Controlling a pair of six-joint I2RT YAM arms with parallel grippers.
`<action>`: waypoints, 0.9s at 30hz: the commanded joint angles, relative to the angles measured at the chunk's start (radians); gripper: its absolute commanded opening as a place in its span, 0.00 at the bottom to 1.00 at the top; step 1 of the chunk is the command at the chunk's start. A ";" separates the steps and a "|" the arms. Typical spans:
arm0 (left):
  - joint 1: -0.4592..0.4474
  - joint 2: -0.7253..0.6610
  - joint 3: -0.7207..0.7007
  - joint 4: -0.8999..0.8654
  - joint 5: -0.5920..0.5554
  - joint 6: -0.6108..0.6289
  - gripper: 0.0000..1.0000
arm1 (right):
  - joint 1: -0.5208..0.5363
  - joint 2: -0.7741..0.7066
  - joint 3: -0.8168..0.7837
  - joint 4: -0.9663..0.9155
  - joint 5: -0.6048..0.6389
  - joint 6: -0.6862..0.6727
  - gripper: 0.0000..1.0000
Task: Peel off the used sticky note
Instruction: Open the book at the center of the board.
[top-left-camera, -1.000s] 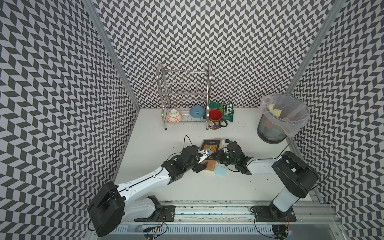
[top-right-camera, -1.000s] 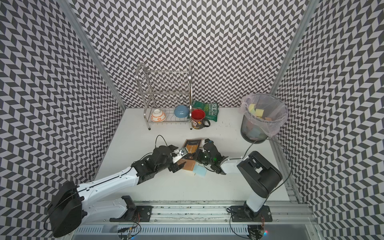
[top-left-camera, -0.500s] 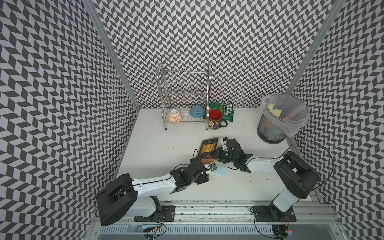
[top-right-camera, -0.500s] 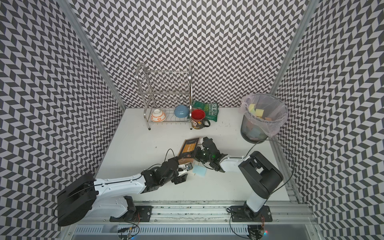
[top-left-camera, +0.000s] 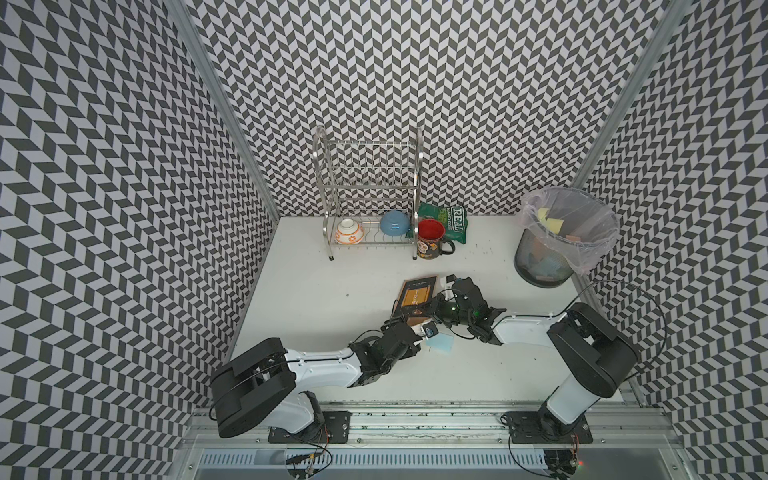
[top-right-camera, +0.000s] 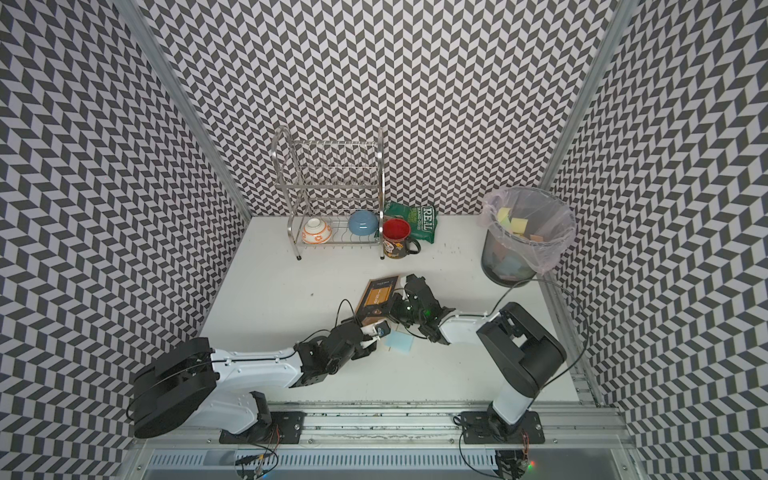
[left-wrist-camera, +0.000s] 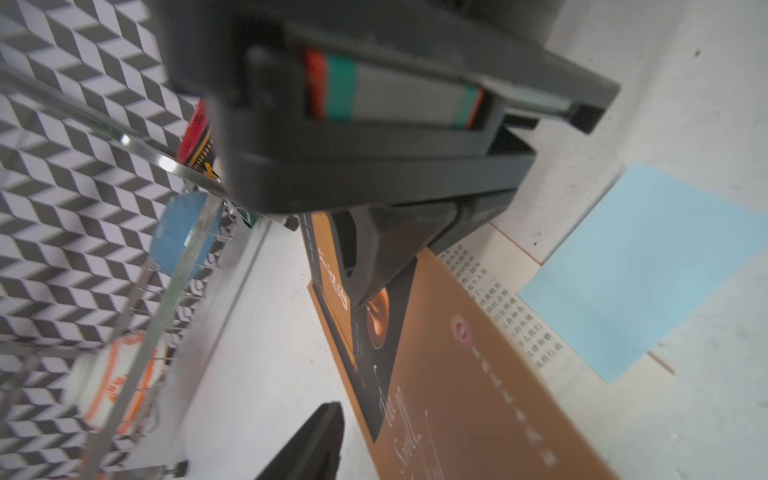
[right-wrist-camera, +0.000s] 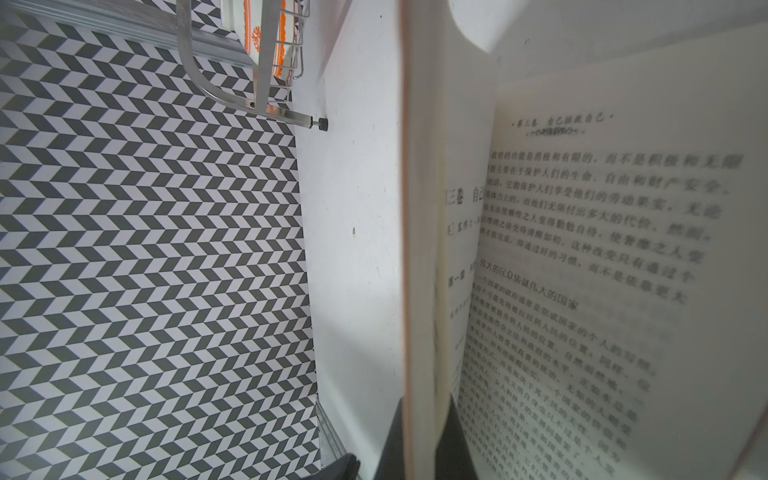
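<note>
What worries me is the book (top-left-camera: 417, 296): the right claw (top-left-camera: 435, 308) is clamped shut on a thin leaf of it. If that arm pulls while the other works, the page could tear or the book could slide across the table (top-left-camera: 316, 299). The blue sticky note (left-wrist-camera: 640, 270) lies flat just beside the book's open flap, toward the table's front edge; I cannot tell whether any edge of it is stuck down. A careless pinch could crease it or catch the cover instead. The left claw (left-wrist-camera: 349, 353) stands roughly half apart, one finger (left-wrist-camera: 370, 266) apparently touching the dark cover, grasping nothing.
</note>
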 joint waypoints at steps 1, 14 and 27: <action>-0.003 -0.031 -0.011 0.038 -0.025 -0.005 0.41 | -0.001 -0.033 0.001 0.059 -0.010 -0.005 0.05; 0.018 -0.042 0.007 -0.040 0.032 -0.074 0.00 | -0.099 -0.223 -0.009 -0.259 0.090 -0.250 0.54; 0.092 -0.075 0.039 -0.118 0.183 -0.148 0.00 | -0.097 -0.514 -0.384 -0.226 0.001 -0.220 0.55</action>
